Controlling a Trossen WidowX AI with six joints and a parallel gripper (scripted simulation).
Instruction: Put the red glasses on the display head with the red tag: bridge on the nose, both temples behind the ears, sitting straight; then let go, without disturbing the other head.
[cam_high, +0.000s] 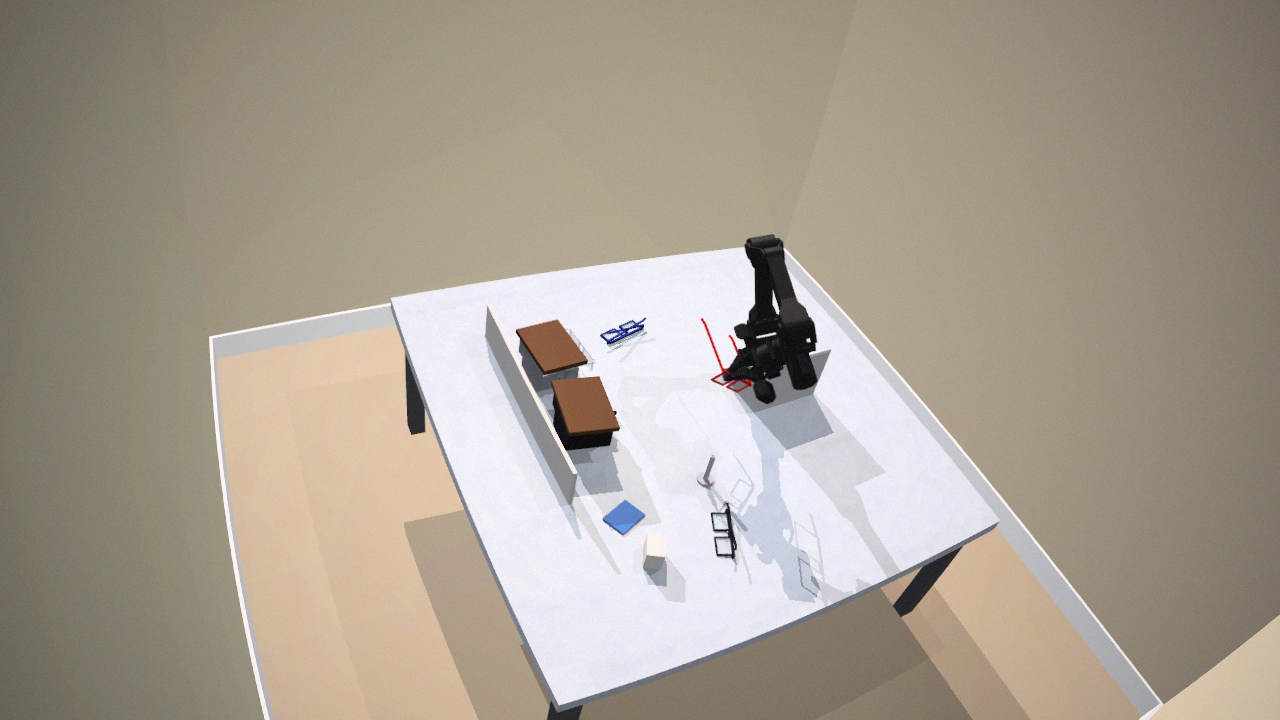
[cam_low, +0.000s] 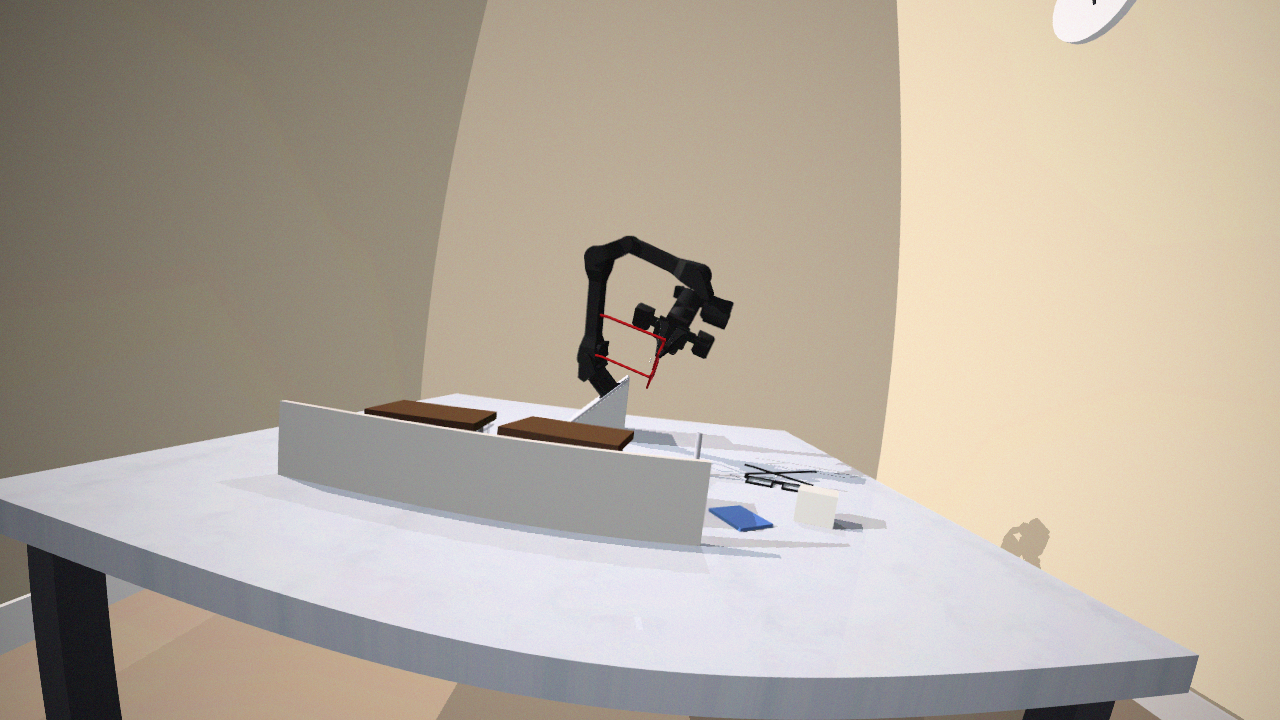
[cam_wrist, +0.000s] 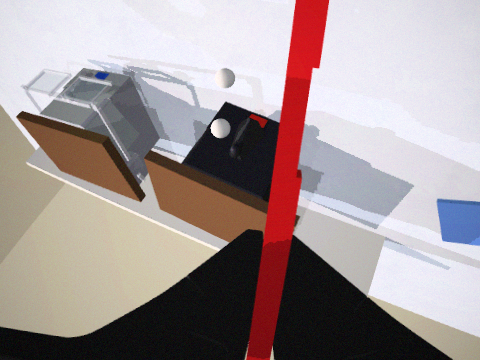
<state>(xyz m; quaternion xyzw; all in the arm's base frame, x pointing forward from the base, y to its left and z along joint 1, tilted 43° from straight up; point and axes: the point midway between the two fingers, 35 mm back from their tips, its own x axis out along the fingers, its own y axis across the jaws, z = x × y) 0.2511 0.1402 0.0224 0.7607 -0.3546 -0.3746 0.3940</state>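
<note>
My gripper (cam_high: 726, 376) (cam_low: 660, 351) (cam_wrist: 267, 248) is shut on the red glasses (cam_high: 713, 346) (cam_low: 631, 326) (cam_wrist: 295, 130), holding them in the air well away from the heads. Their temples are unfolded and point away from the fingers; the lens frames tilt. The black display head (cam_high: 586, 441) (cam_wrist: 215, 162) with the red tag (cam_wrist: 258, 120) stands under the nearer brown board (cam_high: 586, 404) (cam_low: 565, 431). A grey head (cam_wrist: 142, 120) with a blue tag (cam_wrist: 102, 75) stands beside it, with pale clear-framed glasses around it. The exterior view does not show the heads.
A long upright panel (cam_high: 528, 402) (cam_low: 483, 483) runs behind the heads. Another panel (cam_low: 613, 410) stands near the arm. Blue glasses (cam_high: 622, 334), a thin post (cam_high: 709, 468) (cam_low: 699, 445), black glasses (cam_high: 732, 532), a blue pad (cam_high: 623, 517) (cam_low: 741, 518) and a cream block (cam_high: 654, 551) (cam_low: 816, 507) are on the table.
</note>
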